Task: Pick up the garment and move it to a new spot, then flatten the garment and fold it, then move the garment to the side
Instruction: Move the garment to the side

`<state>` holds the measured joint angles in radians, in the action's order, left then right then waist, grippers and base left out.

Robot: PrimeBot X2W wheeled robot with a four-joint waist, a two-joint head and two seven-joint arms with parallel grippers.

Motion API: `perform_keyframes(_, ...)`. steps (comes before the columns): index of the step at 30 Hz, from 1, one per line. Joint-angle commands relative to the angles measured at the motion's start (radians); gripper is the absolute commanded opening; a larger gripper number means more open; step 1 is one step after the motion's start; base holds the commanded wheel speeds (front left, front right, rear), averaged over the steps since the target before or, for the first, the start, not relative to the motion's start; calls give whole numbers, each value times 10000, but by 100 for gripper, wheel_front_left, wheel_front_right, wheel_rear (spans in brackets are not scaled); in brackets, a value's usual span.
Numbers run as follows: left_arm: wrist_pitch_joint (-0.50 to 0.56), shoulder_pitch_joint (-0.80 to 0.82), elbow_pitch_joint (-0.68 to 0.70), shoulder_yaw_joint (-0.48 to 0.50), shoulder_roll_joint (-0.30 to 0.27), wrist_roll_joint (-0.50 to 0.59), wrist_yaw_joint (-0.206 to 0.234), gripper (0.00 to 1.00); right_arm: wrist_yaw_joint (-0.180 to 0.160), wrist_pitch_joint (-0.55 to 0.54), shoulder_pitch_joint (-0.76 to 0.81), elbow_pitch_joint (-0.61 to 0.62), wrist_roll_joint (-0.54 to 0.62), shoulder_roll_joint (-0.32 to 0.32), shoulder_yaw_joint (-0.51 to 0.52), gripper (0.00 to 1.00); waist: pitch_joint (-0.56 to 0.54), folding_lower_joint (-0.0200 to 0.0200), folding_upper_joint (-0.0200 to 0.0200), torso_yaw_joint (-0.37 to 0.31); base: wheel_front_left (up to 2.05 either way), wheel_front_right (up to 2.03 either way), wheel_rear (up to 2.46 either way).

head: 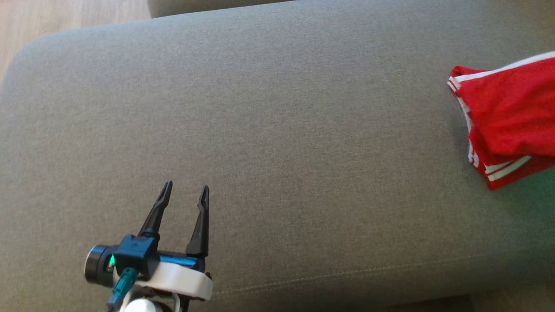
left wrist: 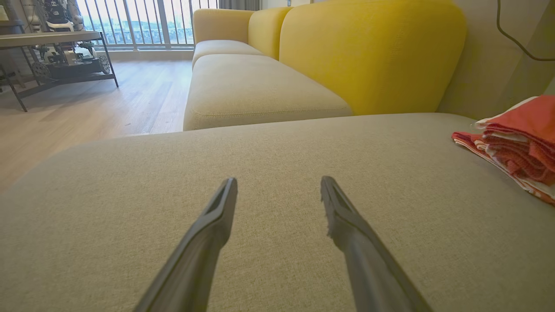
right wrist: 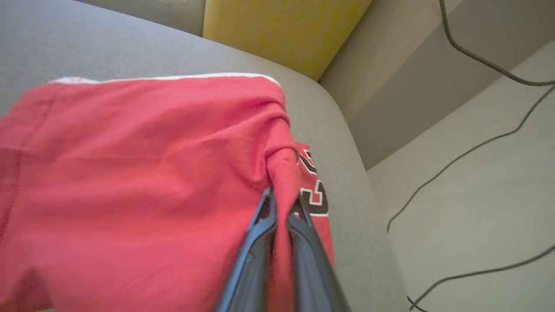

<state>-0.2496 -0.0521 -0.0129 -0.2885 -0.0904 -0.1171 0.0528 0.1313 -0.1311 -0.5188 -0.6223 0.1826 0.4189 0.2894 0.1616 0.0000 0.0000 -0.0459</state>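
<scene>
The garment (head: 509,117) is red with white trim and lies bunched at the right end of the grey cushion (head: 277,143). In the left wrist view the garment (left wrist: 520,143) sits in folds at the right edge. In the right wrist view my right gripper (right wrist: 284,200) is shut on a pinched ridge of the red garment (right wrist: 143,173), with black and white lettering beside the fingers. My left gripper (head: 185,187) stands open over bare cushion at the lower left, far from the cloth. In its own view, the left gripper (left wrist: 279,182) holds nothing between its fingers.
A yellow sofa back (left wrist: 373,52) and more seat cushions (left wrist: 256,86) lie beyond the grey cushion. Wooden floor (head: 65,17) borders the far left. A low table (left wrist: 56,47) stands by a railing. Black cables (right wrist: 477,147) run along the wall past the cushion's end.
</scene>
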Motion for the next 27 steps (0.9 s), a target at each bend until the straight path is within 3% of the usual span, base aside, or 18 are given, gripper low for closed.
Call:
perform_keyframes(1,-122,250,253,361,38,48,-6,100,-6,199,-106,470,210,129,64,100,-19,0,0,-37,0,0,0)
perform_keyframes(7,-122,293,379,346,81,75,26,100,-6,1008,189,1227,1997,-748,1074,100,-145,0,0,-32,0,0,0)
perform_keyframes(12,-122,155,445,617,124,-102,220,100,-6,2511,413,2057,2176,-2283,1059,100,-400,0,0,-8,0,0,0)
perform_keyframes(16,-122,50,564,878,228,-572,422,100,-6,3318,855,2670,1468,-3336,489,100,-667,0,0,117,0,0,0)
perform_keyframes(21,-122,82,707,1095,283,-818,687,100,-6,3708,1556,3298,263,-3646,-678,100,-912,0,0,375,0,0,0)
perform_keyframes(27,-122,-108,946,1253,288,-757,922,100,-6,3910,3126,4304,-1992,-3682,-2329,100,-1242,0,0,875,0,0,0)
